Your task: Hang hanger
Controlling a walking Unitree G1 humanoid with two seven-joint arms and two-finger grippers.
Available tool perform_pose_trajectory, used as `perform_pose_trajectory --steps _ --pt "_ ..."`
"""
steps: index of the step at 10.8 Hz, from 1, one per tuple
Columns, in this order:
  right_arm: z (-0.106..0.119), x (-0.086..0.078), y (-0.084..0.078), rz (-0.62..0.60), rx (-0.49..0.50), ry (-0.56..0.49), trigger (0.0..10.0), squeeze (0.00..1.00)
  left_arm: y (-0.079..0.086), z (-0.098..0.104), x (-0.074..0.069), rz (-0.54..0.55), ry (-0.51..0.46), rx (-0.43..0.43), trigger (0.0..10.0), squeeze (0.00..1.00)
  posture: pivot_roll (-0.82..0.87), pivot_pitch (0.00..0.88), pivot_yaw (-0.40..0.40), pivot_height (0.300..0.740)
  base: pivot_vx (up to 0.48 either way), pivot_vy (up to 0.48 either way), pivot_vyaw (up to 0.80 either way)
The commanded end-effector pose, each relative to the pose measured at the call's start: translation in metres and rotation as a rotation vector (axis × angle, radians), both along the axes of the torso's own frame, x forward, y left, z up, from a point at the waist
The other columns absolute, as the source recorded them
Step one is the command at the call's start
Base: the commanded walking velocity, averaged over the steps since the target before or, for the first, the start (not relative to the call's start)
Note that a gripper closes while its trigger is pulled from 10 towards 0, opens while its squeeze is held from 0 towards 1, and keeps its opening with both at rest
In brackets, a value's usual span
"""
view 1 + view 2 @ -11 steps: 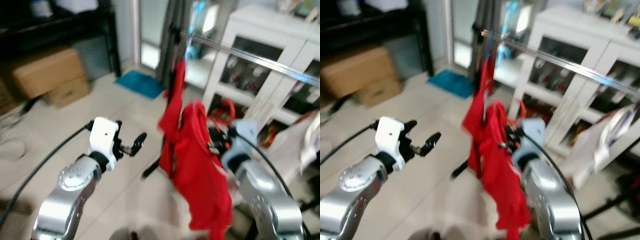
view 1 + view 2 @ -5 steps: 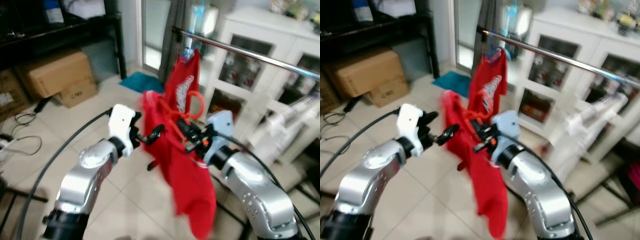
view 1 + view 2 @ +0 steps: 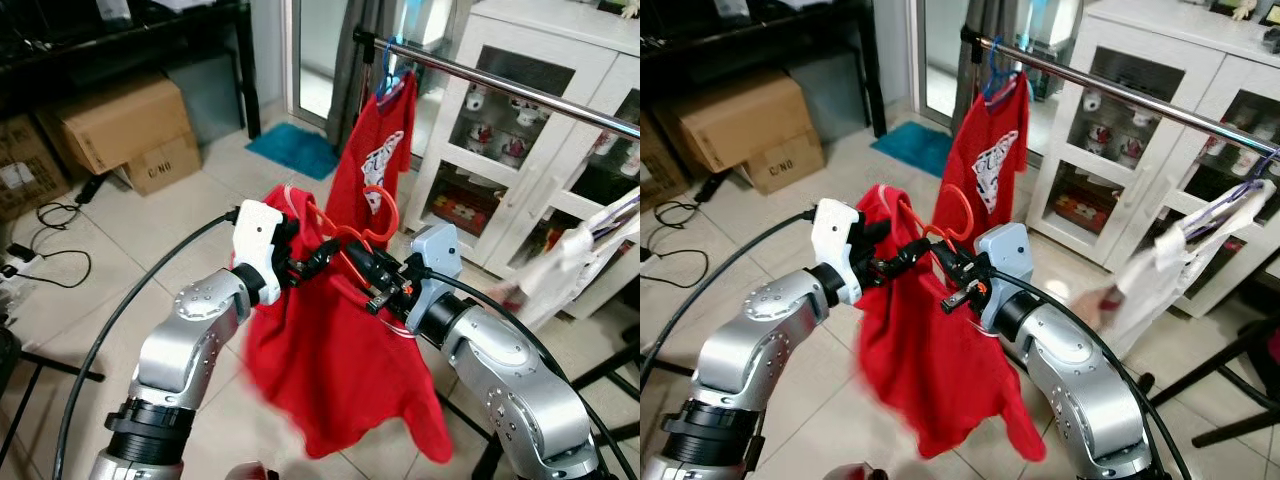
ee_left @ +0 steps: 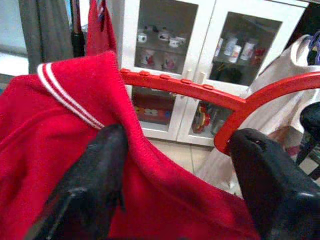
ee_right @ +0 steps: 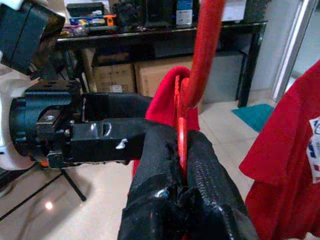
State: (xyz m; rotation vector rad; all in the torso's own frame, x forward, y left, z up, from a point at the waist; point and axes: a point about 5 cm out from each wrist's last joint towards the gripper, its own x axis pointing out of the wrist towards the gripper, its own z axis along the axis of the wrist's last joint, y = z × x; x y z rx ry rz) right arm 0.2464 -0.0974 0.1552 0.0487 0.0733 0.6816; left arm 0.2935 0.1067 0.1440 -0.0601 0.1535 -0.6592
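since half a second ago the left hand [image 3: 322, 252] has closed in on the garment, and the red shirt [image 3: 340, 370] now hangs spread below both arms rather than swinging to one side. the right hand [image 5: 182, 165] is clamped on the red hanger [image 3: 952, 222] just below its hook, with the thin red bar pinched between its black pads [image 5: 205, 165]. the left hand's two fingers stand apart, one at the shirt's white-striped collar [image 4: 70, 102] and the other beside the hanger's curved arm, straddling the shoulder of the garment rather than squeezing it.

the hanger with its shirt sits between the two hands in front of the robot, well short of and below the metal clothes rail [image 3: 500, 85], where another red shirt [image 3: 380, 155] already hangs on a blue hanger [image 3: 992, 72].

the step in hand looks like steadying the load before lifting. to do it well, the right hand should hold its pinch firm so the hook points up and does not twist, while the left only supports the collar. the hook should then rise above the rail and come down on a free stretch, clear of the hung shirt.
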Motion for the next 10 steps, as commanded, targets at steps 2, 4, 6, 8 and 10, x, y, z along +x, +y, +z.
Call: perform_pose_trajectory --steps 2,4,6,8,10 --pt "0.014 0.000 -0.001 0.008 0.027 -0.079 0.0 0.00 0.011 -0.001 0.007 0.086 0.009 0.028 0.0 0.00 -0.02 0.011 -0.012 0.740 0.000 0.000 0.00" --pt "0.015 0.000 0.000 0.014 0.034 -0.083 0.0 0.00 0.015 -0.004 0.010 0.144 0.031 0.034 0.0 0.00 -0.02 0.011 -0.015 0.740 0.000 0.000 0.00" --pt "0.016 0.000 0.000 0.023 0.040 -0.085 0.0 0.00 0.021 -0.005 0.015 0.225 0.041 0.077 0.0 0.00 -0.02 0.011 -0.015 0.740 0.000 0.000 0.00" --pt "0.016 0.001 -0.001 0.019 0.039 -0.086 0.0 0.00 0.021 -0.004 0.017 0.230 0.031 0.084 0.0 0.00 -0.02 0.013 -0.014 0.740 0.000 0.000 0.00" --pt "0.015 0.003 -0.003 0.004 0.033 -0.085 0.0 0.00 0.019 -0.004 0.015 0.216 0.029 0.088 0.0 0.00 -0.02 0.013 -0.014 0.740 0.000 0.000 0.00"
